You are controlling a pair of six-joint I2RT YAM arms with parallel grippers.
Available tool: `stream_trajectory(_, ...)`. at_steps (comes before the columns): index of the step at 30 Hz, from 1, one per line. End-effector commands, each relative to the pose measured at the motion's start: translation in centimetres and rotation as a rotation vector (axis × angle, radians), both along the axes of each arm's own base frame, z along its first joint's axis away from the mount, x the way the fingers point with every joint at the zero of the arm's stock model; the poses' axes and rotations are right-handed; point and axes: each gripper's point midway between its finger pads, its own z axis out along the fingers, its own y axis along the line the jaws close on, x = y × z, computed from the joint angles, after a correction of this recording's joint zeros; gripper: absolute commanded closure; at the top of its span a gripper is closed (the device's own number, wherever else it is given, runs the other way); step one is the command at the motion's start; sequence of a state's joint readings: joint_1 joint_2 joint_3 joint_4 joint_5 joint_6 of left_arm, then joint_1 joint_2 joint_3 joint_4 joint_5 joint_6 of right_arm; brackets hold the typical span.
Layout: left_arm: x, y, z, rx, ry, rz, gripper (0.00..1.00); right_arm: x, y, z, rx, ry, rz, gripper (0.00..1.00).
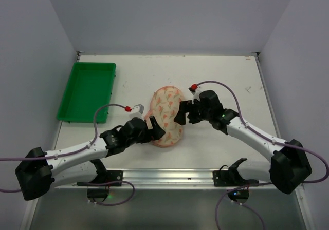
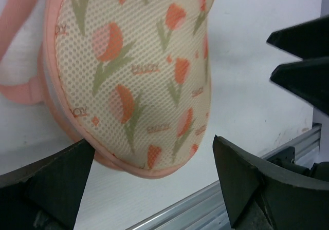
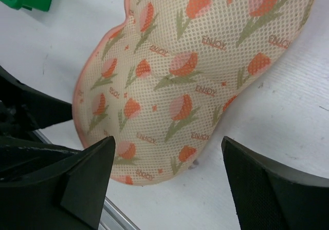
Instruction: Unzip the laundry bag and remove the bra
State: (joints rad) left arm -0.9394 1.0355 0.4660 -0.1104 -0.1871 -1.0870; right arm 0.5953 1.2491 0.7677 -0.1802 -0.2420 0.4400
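Lying on the surface (image 1: 221, 81) between the arms, the bag (image 1: 167, 116) looks zipped; left tool (image 1: 155, 126) and right tool (image 1: 181, 114) stand wide open and empty beside it, probably seeking the zip.

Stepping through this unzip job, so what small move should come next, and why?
Probably ease the left gripper forward and close it on the bag's near end to steady it. It and the right gripper stand open, holding nothing. The bag lies on the table, apparently closed, and no zip pull shows.
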Motion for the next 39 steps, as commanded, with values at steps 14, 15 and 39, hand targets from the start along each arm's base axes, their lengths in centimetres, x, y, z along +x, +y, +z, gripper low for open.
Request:
stream_trajectory(14,12.4,3.7,6.6,0.278,-0.255,-0.048,0.0,-1.0,-4.3,6.4,0.092,-0.29,-0.156,0.01)
stream_trajectory(15,12.9,3.1,7.3,0.257,-0.267,-0.07,0.0,-1.1,-4.5,6.5,0.095,-0.299,-0.16,0.01)
stream_trajectory(39,16.5,-0.5,0.9,0.084,-0.103,-0.274,0.63,-2.5,-4.8,4.8,0.127,-0.282,-0.15,0.01)
